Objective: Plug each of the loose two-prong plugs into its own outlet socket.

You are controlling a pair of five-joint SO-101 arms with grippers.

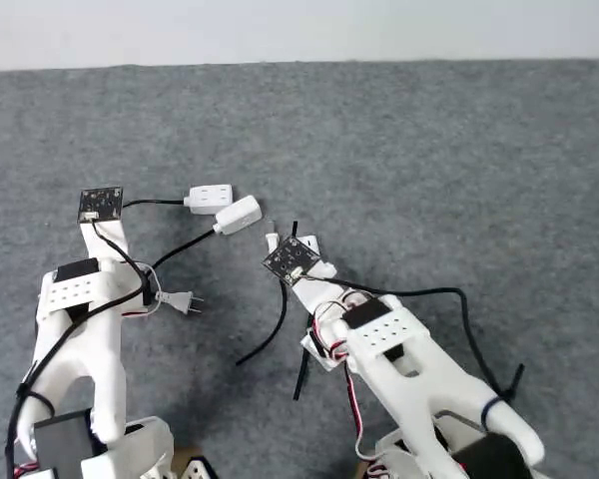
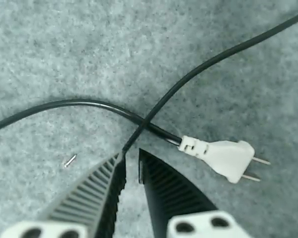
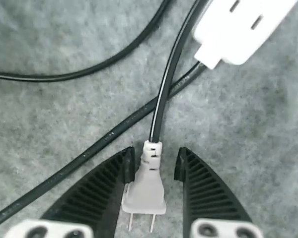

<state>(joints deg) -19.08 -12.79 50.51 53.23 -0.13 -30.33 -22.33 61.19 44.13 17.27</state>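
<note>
the plug in hand (image 3: 144, 191) lies flat on the table (image 1: 459, 150) near its middle. its prongs point toward the base of the right tool (image 3: 156, 151) and its cord runs away past a white outlet socket (image 3: 243, 27) lying near, slots in view on its face. the right tool straddles this plug with jaws apart. one finger (image 3: 120, 171) looks to be touching the plug body; the other stands just clear. the step in hand is judged to be the grasp. shift the tool sideways until both fingers meet the flat sides of the moulded body together, otherwise the plug is likely to twist as the jaws come in. grip the body itself, not the ribbed collar or the cord, and leave the prongs free. a thicker black cord (image 3: 89, 151) passes under the plug's own cord just ahead. lift gently, since it may drag on the plug. the second plug (image 2: 228, 158) lies toward the left side of the table, prongs toward the middle, just beside the left tool (image 2: 131, 163). that tool's jaws are nearly together, a thin slit between them, clamped on nothing that can be made out. two cords cross right at its tips. another socket (image 1: 210, 198) lies farther from the arms.
</note>
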